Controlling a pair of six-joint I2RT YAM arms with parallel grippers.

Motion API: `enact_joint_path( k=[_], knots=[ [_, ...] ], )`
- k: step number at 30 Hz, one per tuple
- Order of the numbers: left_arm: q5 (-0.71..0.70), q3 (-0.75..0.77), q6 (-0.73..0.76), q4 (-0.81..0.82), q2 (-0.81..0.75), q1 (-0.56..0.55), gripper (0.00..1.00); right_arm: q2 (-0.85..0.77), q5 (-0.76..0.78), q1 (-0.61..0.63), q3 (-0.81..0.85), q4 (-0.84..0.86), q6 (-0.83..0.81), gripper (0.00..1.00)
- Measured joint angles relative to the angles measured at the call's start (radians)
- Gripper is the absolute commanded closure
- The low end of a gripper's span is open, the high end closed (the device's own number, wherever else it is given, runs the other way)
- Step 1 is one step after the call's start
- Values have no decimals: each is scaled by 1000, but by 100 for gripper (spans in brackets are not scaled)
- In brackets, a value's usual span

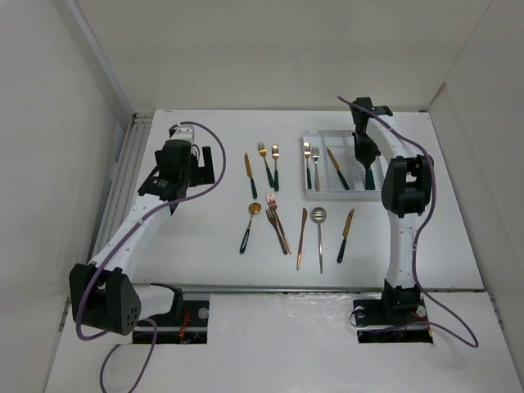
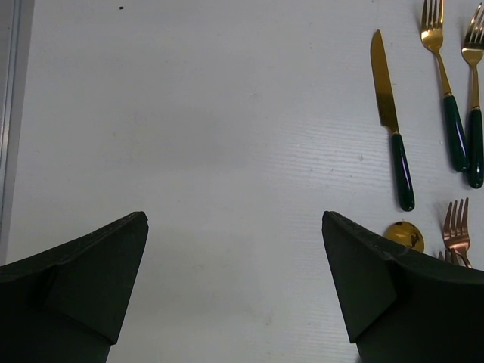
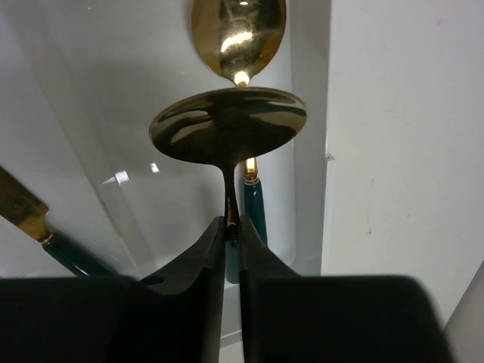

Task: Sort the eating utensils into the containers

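Observation:
The white three-compartment tray (image 1: 323, 192) stands at the back right. Its left compartment holds two forks (image 1: 310, 164) and its middle one a knife (image 1: 337, 169). My right gripper (image 1: 365, 154) hangs over the right compartment, shut on the neck of a gold spoon (image 3: 227, 132), bowl pointing away from me. In the right wrist view (image 3: 233, 224) another gold spoon (image 3: 239, 30) lies below it in that compartment. My left gripper (image 1: 168, 185) is open and empty over bare table, left of a gold knife (image 2: 392, 113); its fingers (image 2: 98, 280) stand wide apart.
Loose on the table lie two gold forks (image 1: 270, 164), a gold spoon (image 1: 250, 225), copper forks (image 1: 277, 223), a copper knife (image 1: 301, 237), a silver spoon (image 1: 318, 237) and two gold knives (image 1: 345, 236). White walls enclose the table.

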Motion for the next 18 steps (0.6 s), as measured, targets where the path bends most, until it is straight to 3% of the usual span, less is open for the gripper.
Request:
enact_joint_path(
  k=[3, 4, 12, 13, 15, 18],
  knots=[
    [-3, 5, 6, 3, 7, 0, 0, 0, -6, 0, -13, 9, 0, 61],
    [-5, 6, 7, 3, 7, 0, 0, 0, -8, 0, -21, 12, 2, 58],
    [-3, 9, 15, 12, 4, 0, 0, -37, -13, 0, -47, 10, 40, 55],
    [-2, 9, 15, 12, 0, 0, 0, -64, -20, 0, -56, 14, 60, 55],
    [1, 5, 15, 15, -10, 0, 0, -169, -43, 0, -133, 43, 120, 44],
    [7, -8, 14, 25, -45, 0, 0, -431, -84, 8, -388, 110, 219, 37]
  ],
)
